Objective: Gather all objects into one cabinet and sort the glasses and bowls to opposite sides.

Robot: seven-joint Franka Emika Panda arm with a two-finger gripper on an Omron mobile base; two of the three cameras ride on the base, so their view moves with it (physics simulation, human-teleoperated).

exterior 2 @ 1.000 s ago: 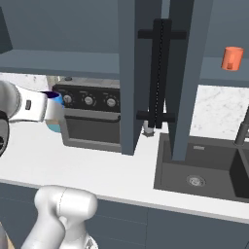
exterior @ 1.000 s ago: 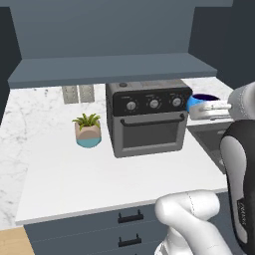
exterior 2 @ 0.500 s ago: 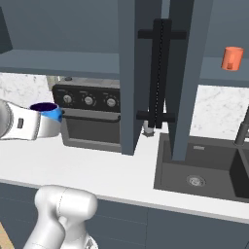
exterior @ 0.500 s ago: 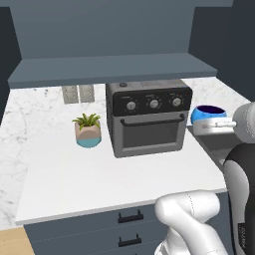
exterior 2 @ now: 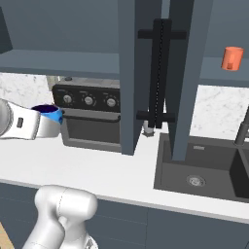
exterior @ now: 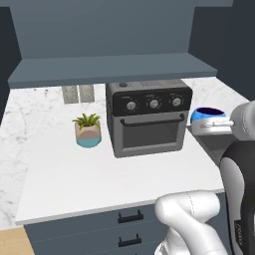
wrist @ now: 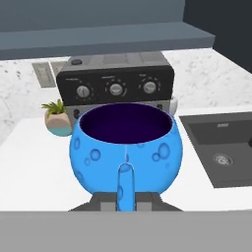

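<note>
Holding the blue mug (wrist: 126, 147) tight by its rim in our gripper (wrist: 126, 199), we could bump the toaster oven (wrist: 115, 86) just ahead and drop it.

A black toaster oven (exterior: 148, 116) stands on the white marble counter (exterior: 69, 174), a potted plant (exterior: 88, 130) just left of it and a dark sink (exterior 2: 202, 168) to its right.
</note>
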